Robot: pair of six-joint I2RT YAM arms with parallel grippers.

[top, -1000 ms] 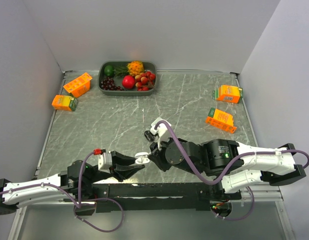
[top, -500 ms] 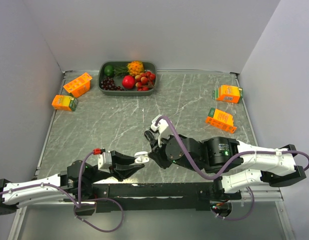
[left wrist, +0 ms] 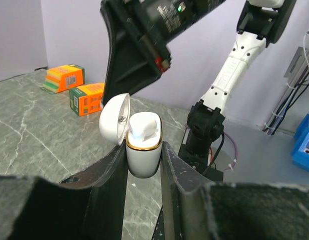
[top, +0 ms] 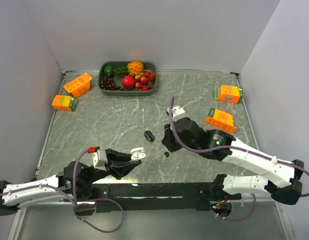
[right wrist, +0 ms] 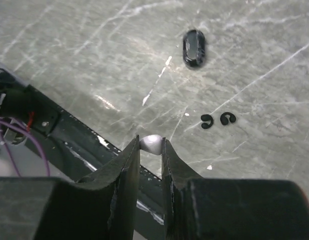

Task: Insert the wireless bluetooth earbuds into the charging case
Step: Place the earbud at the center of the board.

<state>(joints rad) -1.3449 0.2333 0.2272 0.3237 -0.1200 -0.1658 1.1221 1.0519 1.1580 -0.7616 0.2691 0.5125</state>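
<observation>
Legible text: none.
Orange cartons [left wrist: 87, 98], left of the left-wrist frame: printed panels, too blurred to read.
Charging case [left wrist: 143, 152], frame centre: small dark mark inside the open lid [left wrist: 113, 120], not decipherable.

This looks like a robot lab: plain white walls [top: 169, 30] box in a gray surface [top: 104, 125] (two robot arms [top: 254, 160] bolted on, purple wires [top: 102, 225] showing).

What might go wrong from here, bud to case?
1. The white earbud sits only at the very tips of the right pincer; it may slip out in transit.
2. The charging case in the left pincer already seems to hold a white piece, so a misaligned push might jam or tilt the case.
</observation>
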